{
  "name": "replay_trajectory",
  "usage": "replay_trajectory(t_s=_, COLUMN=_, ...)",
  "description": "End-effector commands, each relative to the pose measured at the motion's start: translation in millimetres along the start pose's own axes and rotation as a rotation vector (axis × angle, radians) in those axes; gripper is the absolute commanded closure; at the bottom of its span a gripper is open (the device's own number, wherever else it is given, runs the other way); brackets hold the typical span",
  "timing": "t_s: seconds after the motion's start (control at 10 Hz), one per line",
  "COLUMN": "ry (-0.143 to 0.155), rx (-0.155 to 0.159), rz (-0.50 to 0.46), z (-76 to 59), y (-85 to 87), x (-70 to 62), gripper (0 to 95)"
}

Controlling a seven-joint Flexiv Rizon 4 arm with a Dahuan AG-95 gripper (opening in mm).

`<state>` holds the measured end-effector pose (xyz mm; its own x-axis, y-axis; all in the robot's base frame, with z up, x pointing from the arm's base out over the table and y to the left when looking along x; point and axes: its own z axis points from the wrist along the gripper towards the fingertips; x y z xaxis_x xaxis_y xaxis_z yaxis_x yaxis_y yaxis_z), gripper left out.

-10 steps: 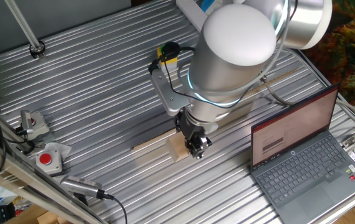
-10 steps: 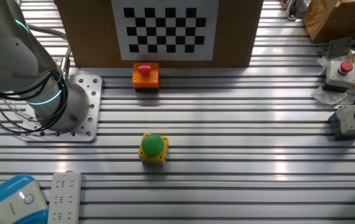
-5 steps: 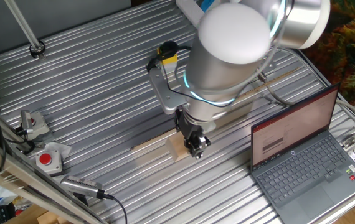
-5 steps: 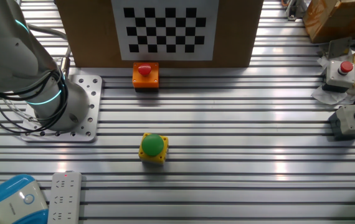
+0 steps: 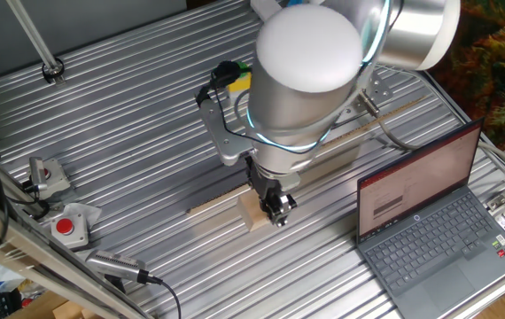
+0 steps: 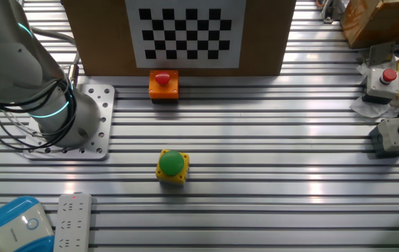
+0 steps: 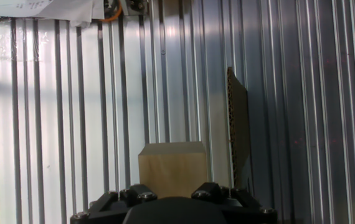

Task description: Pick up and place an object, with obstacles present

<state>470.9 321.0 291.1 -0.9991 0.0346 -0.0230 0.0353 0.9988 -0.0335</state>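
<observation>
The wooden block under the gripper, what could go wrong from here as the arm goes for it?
The gripper is over the wooden block, which lies close to the long thin strip; a finger could catch the strip and drag it along. In the hand view a cardboard panel stands close beside the block, so a sideways move may knock it. The laptop is near the arm's path too.

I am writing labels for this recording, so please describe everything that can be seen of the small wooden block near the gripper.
The wooden block is a small, plain cuboid of pale tan wood with smooth, unmarked faces. It sits flat on the ribbed metal table, beside a long thin wooden strip. In the hand view it is partly hidden by the body of the gripper, with a standing cardboard sheet close to its right. Whether the fingers touch it cannot be told.
</observation>
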Motion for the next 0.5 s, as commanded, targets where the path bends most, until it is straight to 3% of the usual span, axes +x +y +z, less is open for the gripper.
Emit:
replay_trajectory(t_s=0.1, ry=-0.002, rx=-0.001, rz=-0.002, z=0.6, y=-0.6, x=0.7, gripper=95.0)
replay_trajectory(t_s=0.5, ry=0.019, rx=-0.028, rz=-0.012, z=0.6, y=-0.6, x=0.7, gripper=95.0)
